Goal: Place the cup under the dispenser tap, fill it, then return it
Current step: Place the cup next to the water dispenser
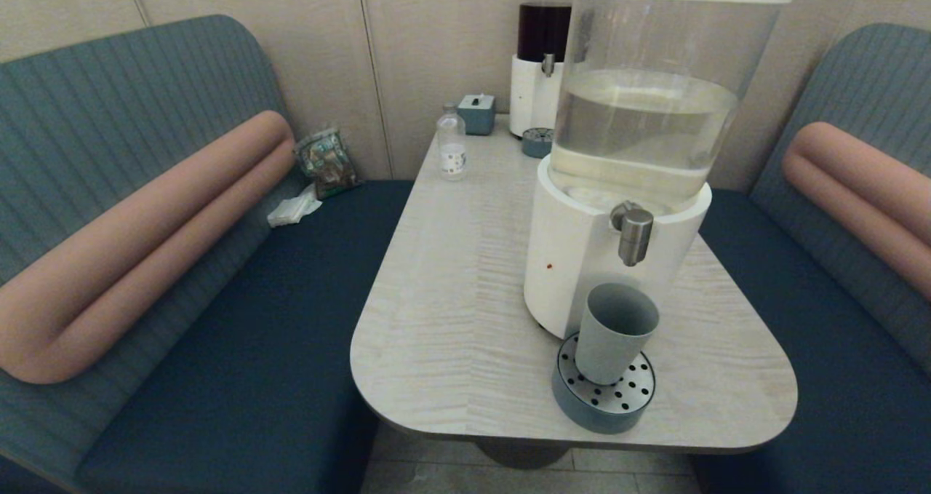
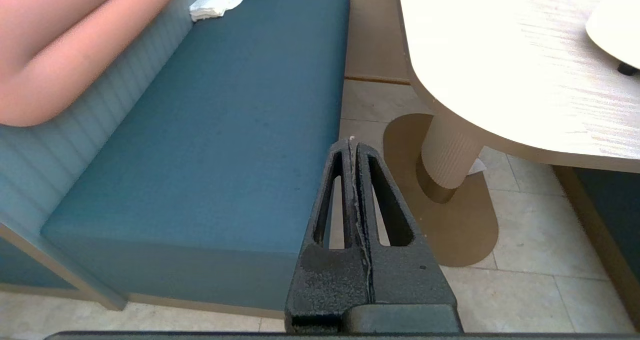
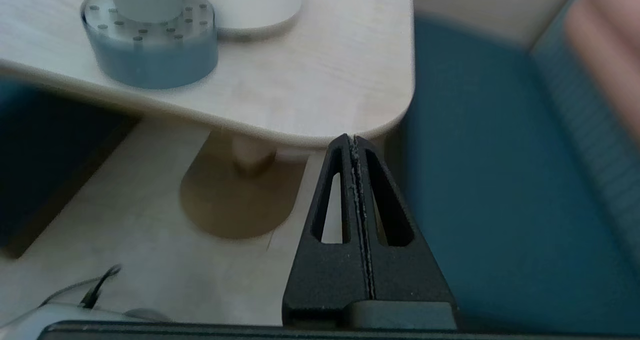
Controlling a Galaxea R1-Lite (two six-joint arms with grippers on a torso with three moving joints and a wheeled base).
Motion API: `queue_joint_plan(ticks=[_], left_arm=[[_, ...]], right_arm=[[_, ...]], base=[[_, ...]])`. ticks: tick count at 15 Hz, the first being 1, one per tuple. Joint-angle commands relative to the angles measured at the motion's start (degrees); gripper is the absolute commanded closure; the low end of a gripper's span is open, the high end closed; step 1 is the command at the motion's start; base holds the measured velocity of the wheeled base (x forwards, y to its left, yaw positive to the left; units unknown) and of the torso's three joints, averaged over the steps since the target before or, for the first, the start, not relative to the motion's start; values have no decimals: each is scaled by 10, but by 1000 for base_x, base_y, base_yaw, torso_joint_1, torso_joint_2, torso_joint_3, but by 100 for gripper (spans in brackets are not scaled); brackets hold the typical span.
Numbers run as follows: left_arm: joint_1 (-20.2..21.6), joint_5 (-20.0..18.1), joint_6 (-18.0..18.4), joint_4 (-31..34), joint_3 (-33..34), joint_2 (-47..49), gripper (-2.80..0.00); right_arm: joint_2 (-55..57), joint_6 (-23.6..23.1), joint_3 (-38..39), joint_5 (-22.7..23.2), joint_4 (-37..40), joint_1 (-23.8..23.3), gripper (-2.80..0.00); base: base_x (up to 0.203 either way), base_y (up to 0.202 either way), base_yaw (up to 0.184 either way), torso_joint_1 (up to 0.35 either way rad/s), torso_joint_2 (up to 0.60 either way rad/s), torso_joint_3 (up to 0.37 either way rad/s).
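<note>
right pincer [image 3: 354,138] low beside surface [image 3: 310,79] edge, fingers together | cup [image 1: 615,332] well apart, on drip tray [image 1: 604,399] under dispenser tap [image 1: 634,233] | left pincer [image 2: 352,140] together, parked

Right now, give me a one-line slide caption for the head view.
Cup stands on the drip tray under the dispenser tap; no gripper in sight.

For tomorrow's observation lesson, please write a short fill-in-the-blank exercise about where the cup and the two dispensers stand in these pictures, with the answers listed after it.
1. The cup stands on a round perforated ____ at the table's near edge.
2. The dispenser tap is directly ____ the cup.
3. The dispenser at the back holds a ____ liquid.
4. Both the left gripper and the right gripper, each below table height, have their jaws ____.

Answers: drip tray; above; dark; shut
</note>
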Motion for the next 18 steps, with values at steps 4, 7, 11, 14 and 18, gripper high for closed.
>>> queue_joint_plan(ticks=[4,7,11,14,18], left_arm=[[0,0,0,0,0,1,0],[0,0,0,0,0,0,0],[0,-8,40,32,-8,14,0],[0,-14,58,29,-27,2,0],[-2,-18,-8,31,-268,144,0]], right_arm=[[1,40,1,-12,8,0,0],[0,41,1,-12,7,0,0],[1,41,1,-12,7,0,0],[1,41,1,-12,7,0,0],[1,41,1,-12,7,0,0]], base=[[0,0,0,0,0,0],[0,0,0,0,0,0],[0,0,0,0,0,0],[0,0,0,0,0,0],[0,0,0,0,0,0]])
